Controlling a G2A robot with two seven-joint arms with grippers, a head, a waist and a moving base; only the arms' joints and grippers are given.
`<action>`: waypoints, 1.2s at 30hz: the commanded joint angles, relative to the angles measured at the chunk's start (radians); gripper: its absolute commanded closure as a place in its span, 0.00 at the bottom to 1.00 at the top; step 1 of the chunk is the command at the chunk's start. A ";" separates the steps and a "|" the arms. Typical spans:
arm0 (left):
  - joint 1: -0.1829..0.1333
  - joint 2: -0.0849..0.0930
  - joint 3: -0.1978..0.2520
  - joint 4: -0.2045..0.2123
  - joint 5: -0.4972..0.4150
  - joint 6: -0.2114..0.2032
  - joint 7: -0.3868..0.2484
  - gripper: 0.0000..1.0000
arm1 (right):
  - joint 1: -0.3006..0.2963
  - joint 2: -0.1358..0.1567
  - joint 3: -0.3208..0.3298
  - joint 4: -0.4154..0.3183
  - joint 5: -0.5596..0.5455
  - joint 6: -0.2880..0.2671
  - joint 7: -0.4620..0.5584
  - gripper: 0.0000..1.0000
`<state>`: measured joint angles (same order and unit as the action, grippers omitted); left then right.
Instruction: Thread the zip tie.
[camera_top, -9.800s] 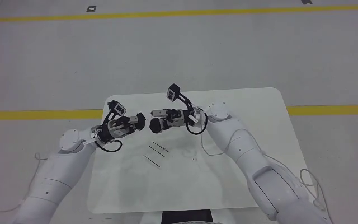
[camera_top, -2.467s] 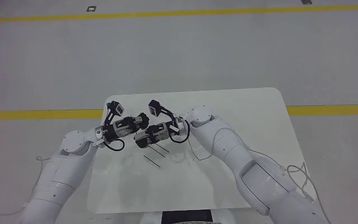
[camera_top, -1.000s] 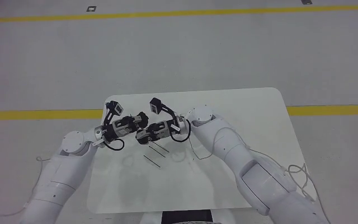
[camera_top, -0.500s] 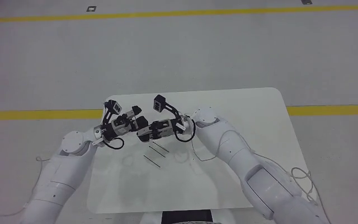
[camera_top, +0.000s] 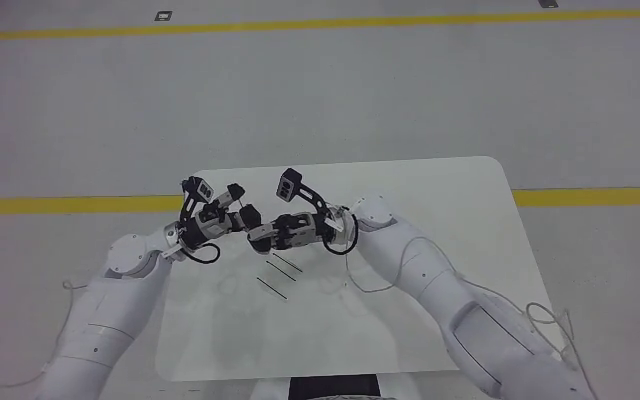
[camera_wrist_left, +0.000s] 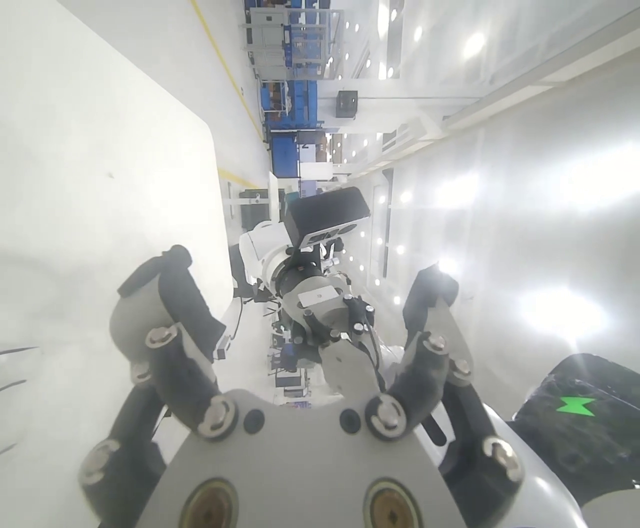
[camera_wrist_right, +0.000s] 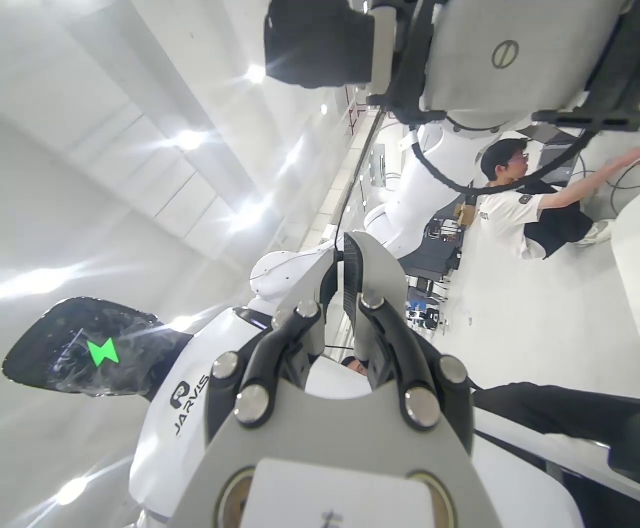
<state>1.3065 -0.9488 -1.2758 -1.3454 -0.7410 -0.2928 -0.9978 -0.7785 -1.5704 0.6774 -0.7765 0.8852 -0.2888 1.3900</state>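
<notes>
1. R gripper (camera_wrist_right: 344, 242): fingers (camera_wrist_right: 374, 272) are drawn together and clamped on a thin dark strip we take for the zip tie (camera_wrist_right: 361, 175). The strip runs off the tips toward the other arm's wrist. It's v. thin, and its far end gets lost against the bright bkgd. We can't tell head from tail.
2. L gripper (camera_wrist_left: 303, 266): fingers (camera_wrist_left: 167, 295) are spread wide w/ nothing between the pads. Through the gap we see the R gripper's body, facing it.
3. Top view: both grippers are held above the table (camera_top: 440, 200), tip to tip and nearly meeting. The R one sits at approx 3 o'clock of the L one. We can't tell whether they touch, and the zip tie is too fine to make out from up here.
4. The pair sits at approx 10 o'clock from the table's middle.
5. Loose ties (camera_top: 285, 265): thin dark lines lie flat on the table at approx 5 o'clock of the R gripper, close by. They're roughly parallel and apart from each other. Count is unsure, two or three. In the L wrist view their ends poke in at the frame edge, cut off.
</notes>
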 joint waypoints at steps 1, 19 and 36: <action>0.000 0.000 0.000 0.000 0.000 0.000 0.000 0.00 | 0.000 0.000 0.000 0.001 -0.001 0.000 0.000 1.00; -0.053 -0.007 0.003 0.138 -0.227 0.168 -0.228 0.00 | -0.051 0.033 0.042 -0.051 -0.019 0.034 0.000 1.00; -0.173 -0.040 0.174 0.289 -0.470 0.378 -0.392 0.00 | -0.070 0.116 -0.075 -0.156 0.082 0.079 0.000 1.00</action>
<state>1.1328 -0.9886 -1.1006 -1.0560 -1.2114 0.0868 -1.3899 -0.8479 -1.4543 0.6011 -0.9321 0.9670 -0.2098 1.3900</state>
